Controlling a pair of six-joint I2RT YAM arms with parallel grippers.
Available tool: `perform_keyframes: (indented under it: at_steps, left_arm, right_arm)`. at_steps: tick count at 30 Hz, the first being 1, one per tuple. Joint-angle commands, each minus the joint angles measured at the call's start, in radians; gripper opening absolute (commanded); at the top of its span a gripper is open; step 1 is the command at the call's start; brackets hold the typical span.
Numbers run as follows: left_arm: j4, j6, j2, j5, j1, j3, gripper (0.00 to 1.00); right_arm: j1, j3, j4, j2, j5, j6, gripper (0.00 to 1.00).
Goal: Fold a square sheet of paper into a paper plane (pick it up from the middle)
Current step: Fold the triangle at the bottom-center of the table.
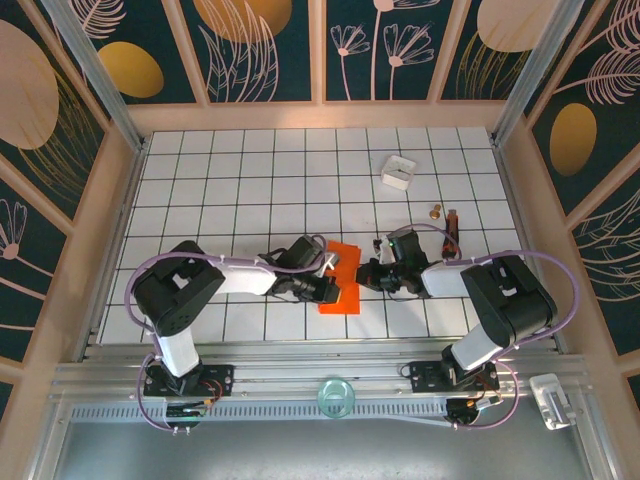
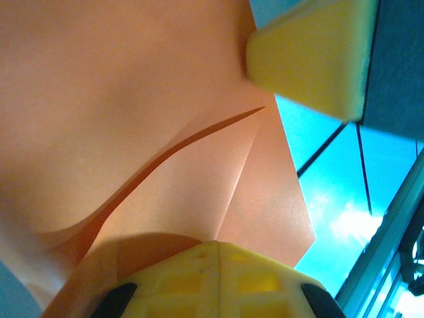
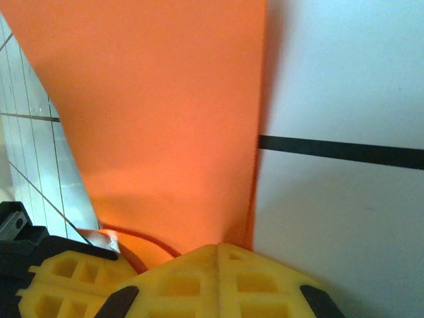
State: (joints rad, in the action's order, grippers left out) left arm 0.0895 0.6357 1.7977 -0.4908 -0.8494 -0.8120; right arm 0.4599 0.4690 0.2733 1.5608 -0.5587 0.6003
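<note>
- White gridded tabletop (image 1: 250, 170) inside a booth of dark floral panels (image 1: 260, 40). I take the small white box (image 1: 397, 171) near the far side as my landmark.
- From the box, the square sheet of paper (image 1: 345, 262) sits toward the arm bases and a little to the left. It is bright orange and already creased, with a folded flap visible in the left wrist view.
- My left gripper (image 1: 332, 288) is on the side of the sheet away from the box. It is clenched on the paper, its yellow fingers (image 2: 199, 281) pressed together where the sheet enters them.
- My right gripper (image 1: 366, 275) is on the side of the sheet below the box and is clamped on the opposite edge.
- A small brass piece (image 1: 435, 212) and a dark red item (image 1: 452, 222) lie just right of the box, slightly nearer the arms.
</note>
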Motion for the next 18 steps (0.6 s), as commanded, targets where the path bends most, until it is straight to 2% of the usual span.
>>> perform_keyframes:
  at_steps: [1,7,13,18]
  left_arm:
    - [-0.129,-0.008,-0.001,-0.012,-0.001,0.059,0.00]
    - [-0.007,0.087,-0.025,-0.052,-0.001,0.027,0.00]
    - [0.146,0.201,-0.052,-0.053,0.000,0.028,0.00]
    - [0.260,0.274,-0.129,-0.045,0.003,0.076,0.09]
  right_arm:
    - [-0.013,-0.015,-0.117,0.058,0.111,-0.043,0.00]
    - [-0.013,0.001,-0.124,0.053,0.097,-0.051,0.00]
    - [-0.051,0.033,-0.165,-0.059,0.045,-0.088,0.00]
    - [-0.093,0.033,-0.193,-0.194,-0.002,-0.104,0.00]
